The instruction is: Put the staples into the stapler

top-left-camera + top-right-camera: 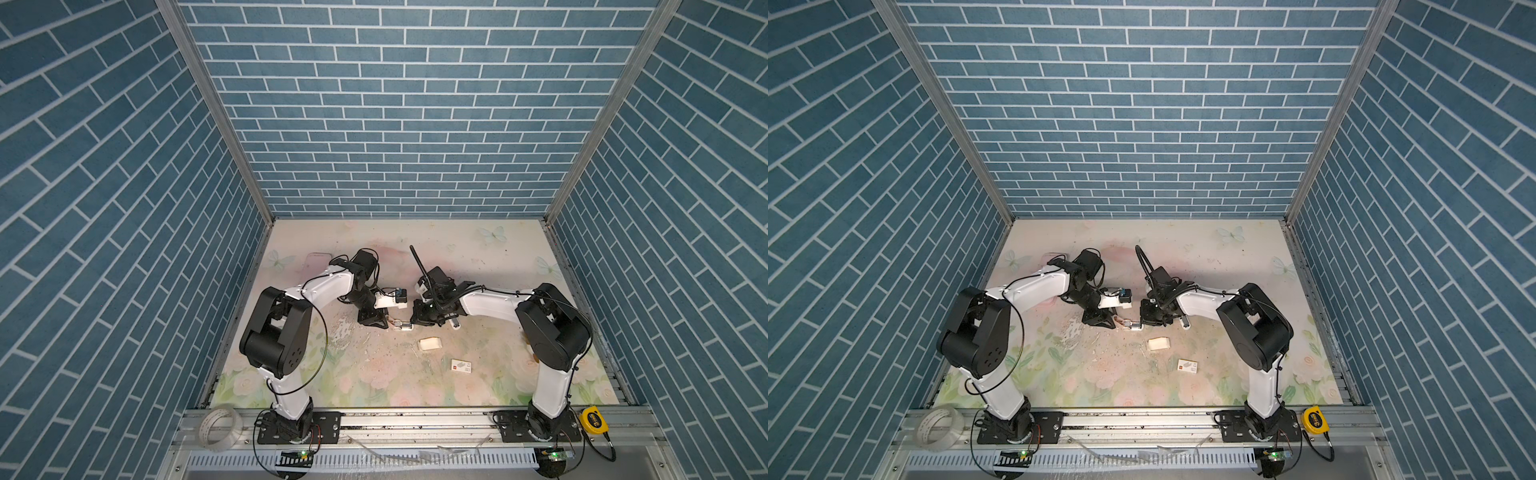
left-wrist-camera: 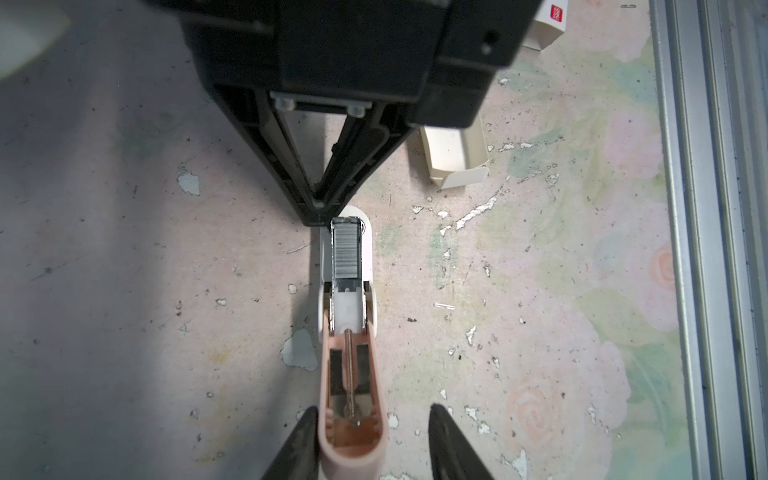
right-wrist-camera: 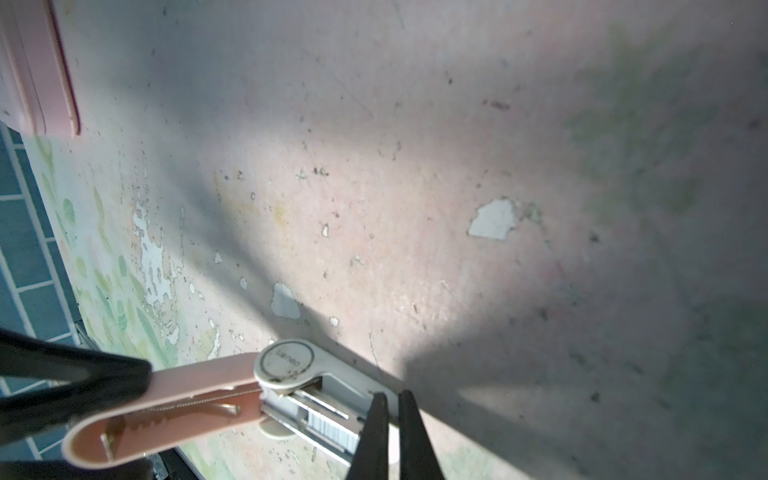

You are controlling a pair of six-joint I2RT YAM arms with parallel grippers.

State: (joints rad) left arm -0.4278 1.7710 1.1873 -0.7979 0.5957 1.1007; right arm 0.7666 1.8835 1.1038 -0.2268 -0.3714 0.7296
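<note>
Evidently, the right gripper (image 2: 320, 216) was closed to a point with nothing held between its tips, which were set at the front end of the stapler's metal channel. A grey strip of staples (image 2: 347, 253) was already laid in that channel, just behind those tips. The stapler (image 1: 401, 325) lay opened out flat at the middle of the table (image 1: 415, 257), between the two arms, with its pink cover (image 2: 353, 374) folded back to the left. The left gripper (image 2: 374, 409) was spread open around the cover's rounded end. One finger was pressed to the cover's side and the other was kept apart, so the cover was flanked but not clamped.

The loading itself was judged nearly done, the strip being seated or pressed home. Next, the right gripper would need to be lifted clear and the cover swung over its hinge and pushed shut while the base was steadied.

To the right and nearer lay the cream tray (image 1: 430, 344), and beyond it, nearer again, the white card sleeve (image 1: 461, 366). Part of the tray was hidden behind the right gripper's body in the left wrist view. What showed looked empty. Whether the tips touched the strip or only the channel rim could not be told.
</note>
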